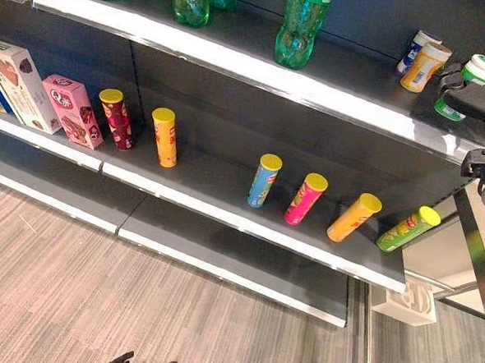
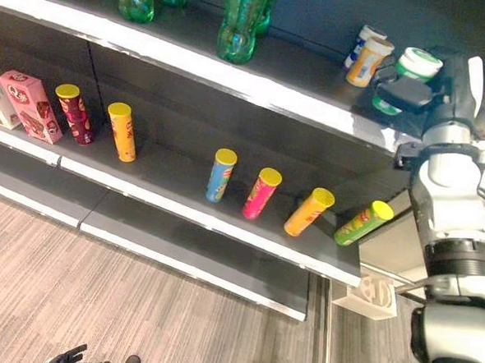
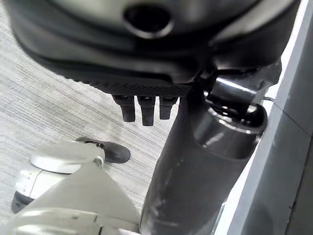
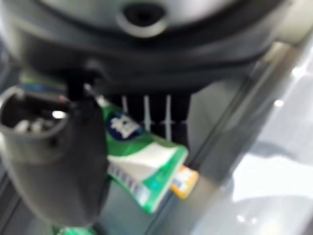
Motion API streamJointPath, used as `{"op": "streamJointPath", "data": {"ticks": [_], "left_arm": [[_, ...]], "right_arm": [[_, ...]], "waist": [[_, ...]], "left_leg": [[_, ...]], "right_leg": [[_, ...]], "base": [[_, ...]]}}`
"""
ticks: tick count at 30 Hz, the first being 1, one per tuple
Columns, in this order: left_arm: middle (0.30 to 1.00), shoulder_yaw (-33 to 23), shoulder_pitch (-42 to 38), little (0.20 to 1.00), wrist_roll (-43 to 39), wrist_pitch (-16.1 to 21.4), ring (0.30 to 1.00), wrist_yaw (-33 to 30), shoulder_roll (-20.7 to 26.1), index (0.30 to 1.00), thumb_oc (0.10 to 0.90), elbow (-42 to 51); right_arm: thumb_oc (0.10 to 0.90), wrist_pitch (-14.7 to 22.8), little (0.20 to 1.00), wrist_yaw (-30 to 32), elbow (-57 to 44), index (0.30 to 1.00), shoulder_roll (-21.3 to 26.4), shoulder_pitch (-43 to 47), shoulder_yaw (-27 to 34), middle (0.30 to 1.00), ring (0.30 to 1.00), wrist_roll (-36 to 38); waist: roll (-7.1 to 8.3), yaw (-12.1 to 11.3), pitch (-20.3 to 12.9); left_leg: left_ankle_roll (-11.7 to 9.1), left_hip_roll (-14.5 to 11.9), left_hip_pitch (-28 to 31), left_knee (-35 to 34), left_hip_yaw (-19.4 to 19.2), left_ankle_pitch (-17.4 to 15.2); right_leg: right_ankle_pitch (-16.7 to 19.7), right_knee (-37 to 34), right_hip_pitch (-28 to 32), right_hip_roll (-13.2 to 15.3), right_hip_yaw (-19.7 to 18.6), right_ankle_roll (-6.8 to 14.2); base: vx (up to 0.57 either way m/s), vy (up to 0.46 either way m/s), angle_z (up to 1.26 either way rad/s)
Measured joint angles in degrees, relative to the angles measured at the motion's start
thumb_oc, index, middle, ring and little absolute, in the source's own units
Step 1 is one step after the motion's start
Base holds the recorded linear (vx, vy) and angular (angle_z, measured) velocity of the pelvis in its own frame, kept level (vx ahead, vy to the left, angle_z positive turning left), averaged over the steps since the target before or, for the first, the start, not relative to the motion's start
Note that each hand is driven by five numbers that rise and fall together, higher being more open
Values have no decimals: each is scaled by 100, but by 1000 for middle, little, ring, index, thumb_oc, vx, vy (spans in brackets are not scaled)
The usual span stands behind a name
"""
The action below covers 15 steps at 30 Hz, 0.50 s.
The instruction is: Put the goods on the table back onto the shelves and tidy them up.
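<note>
on the upper shelf [image 2: 256, 88], right hand [image 2: 409, 91] gripping green jar [image 2: 416, 65] (white lid)

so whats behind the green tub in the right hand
Behind the green tub held by the right hand stand an orange bottle and a blue-and-white one; the shelf beneath the hand is covered.

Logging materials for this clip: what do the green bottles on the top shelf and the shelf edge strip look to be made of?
The green bottles look like clear-tinted plastic: light passes through them and the walls shine. The shelf edge strip looks like pale glossy plastic or painted metal, which one is unclear; it throws back bright glare.
</note>
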<state>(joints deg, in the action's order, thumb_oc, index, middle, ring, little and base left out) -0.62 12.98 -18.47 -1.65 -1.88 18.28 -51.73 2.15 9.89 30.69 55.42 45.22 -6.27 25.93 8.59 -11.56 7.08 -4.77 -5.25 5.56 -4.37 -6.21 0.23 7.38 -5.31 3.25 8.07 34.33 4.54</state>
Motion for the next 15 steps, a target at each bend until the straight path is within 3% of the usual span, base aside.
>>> {"op": "streamJointPath", "data": {"ticks": [15], "left_arm": [[900,-6,-4,900,-2,1,900,-12,80,900,800,-13]], "right_arm": [[400,0,300,1,50,300,-104,0,-9,300,300,-36]], "waist": [[104,-27,45]], "left_leg": [[0,2,-79,2,38,0]], "right_leg": [[-2,0,-47,6,47,2]], "base": [[4,-3,1]]}}
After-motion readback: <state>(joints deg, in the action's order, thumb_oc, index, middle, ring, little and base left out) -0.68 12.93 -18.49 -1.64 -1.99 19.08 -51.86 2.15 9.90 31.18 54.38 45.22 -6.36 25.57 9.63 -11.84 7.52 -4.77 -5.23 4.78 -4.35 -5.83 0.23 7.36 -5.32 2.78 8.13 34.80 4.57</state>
